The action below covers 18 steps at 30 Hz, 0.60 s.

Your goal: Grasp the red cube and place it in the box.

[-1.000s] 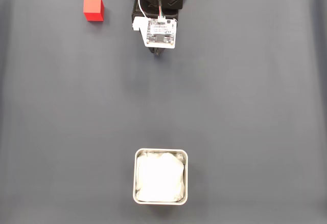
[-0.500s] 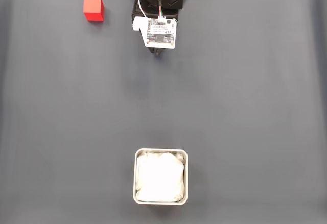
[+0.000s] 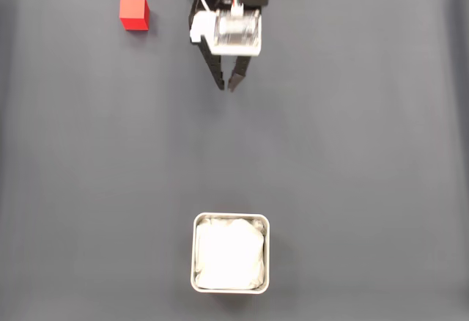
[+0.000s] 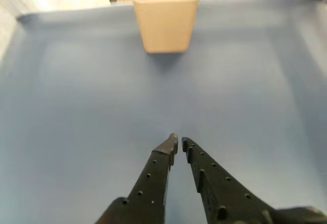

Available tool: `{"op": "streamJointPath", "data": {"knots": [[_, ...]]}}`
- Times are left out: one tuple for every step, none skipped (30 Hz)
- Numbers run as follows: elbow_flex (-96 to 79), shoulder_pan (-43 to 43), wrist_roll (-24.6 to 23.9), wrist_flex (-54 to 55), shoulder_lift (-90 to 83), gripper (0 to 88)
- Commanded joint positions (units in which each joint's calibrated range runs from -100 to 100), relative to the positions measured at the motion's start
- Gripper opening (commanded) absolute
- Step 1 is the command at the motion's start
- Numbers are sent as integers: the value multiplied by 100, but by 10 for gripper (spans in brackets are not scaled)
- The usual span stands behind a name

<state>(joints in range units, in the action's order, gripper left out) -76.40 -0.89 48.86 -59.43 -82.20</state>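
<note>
Red cube (image 3: 134, 12) is sitting untouched at eleven o'clock in the fixed view; the gripper (image 3: 227, 86), fingertips nearly pressed together, is holding nothing. The box (image 3: 195, 255) is waiting at six o'clock, so grasping and placing are both remaining.

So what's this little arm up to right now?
It's meant to put the red cube into the box, but hasn't touched it yet. In the fixed view the gripper hangs empty over the grey mat, fingers nearly together. The cube sits to its left, the box far across the mat.
</note>
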Motion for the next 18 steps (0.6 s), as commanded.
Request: {"op": "streamJointPath", "data": {"knots": [[1445, 132, -44, 172, 897, 0], [1719, 146, -54, 164, 1071, 0], [1992, 153, -59, 156, 1244, 0], [2248, 160, -68, 148, 1417, 0], [2476, 160, -68, 131, 1573, 0], [2695, 160, -73, 123, 1712, 0], [2914, 160, -73, 115, 1842, 0], [3124, 160, -68, 90, 1963, 0], [3334, 160, -68, 49, 2085, 0], [3553, 153, -73, 0, 2206, 0], [3762, 139, -73, -65, 2336, 0], [3981, 132, -68, -147, 2448, 0], [4200, 110, -73, -229, 2570, 0], [4401, 89, -73, -328, 2665, 0], [4602, 61, -68, -451, 2769, 0], [4812, 32, -73, -565, 2873, 0], [5012, -3, -83, -680, 2977, 0], [5177, -46, -83, -770, 3064, 0]]}}
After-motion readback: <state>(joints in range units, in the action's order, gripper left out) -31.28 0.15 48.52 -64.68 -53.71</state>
